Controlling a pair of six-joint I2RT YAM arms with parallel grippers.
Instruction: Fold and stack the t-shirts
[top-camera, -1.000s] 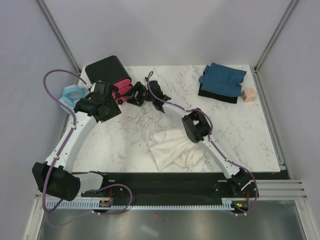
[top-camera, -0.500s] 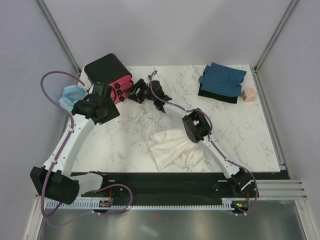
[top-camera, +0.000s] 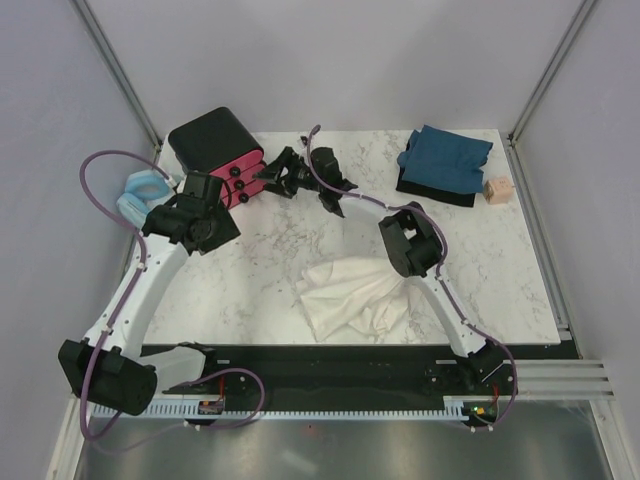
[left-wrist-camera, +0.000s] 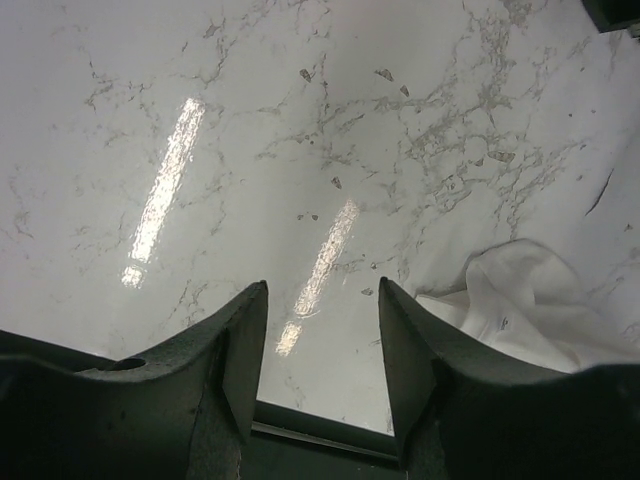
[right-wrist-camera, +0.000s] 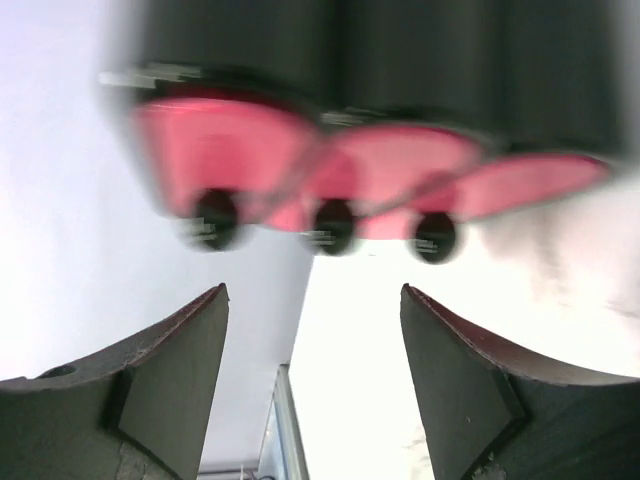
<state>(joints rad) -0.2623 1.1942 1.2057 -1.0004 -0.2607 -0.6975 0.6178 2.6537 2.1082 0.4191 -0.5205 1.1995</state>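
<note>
A white marble table fills a booth with plain grey walls. Near the middle of its front edge lies the cream-white t-shirt, a rumpled heap with no clean fold to it. The right arm's elbow hangs over its far right side. The dark teal-blue t-shirt sits well apart in the far right corner, folded into a compact packet. It rests on a flat black thing (a pad or another cloth, I cannot tell which), with a small tan block just beside it.

By my judgement the task is about half done. The teal shirt looks folded and placed, while the white one is not yet spread, folded or stacked with it.

Neither gripper is at either shirt. The left gripper hovers over bare marble with its jaws apart and nothing between them. The white shirt's edge shows at the lower right of its wrist view. The right gripper reaches toward the far left, jaws wide and empty, and points at the pink drawers of the black box; that view is blurred. A pale blue ring lies at the left edge near the box.
</note>
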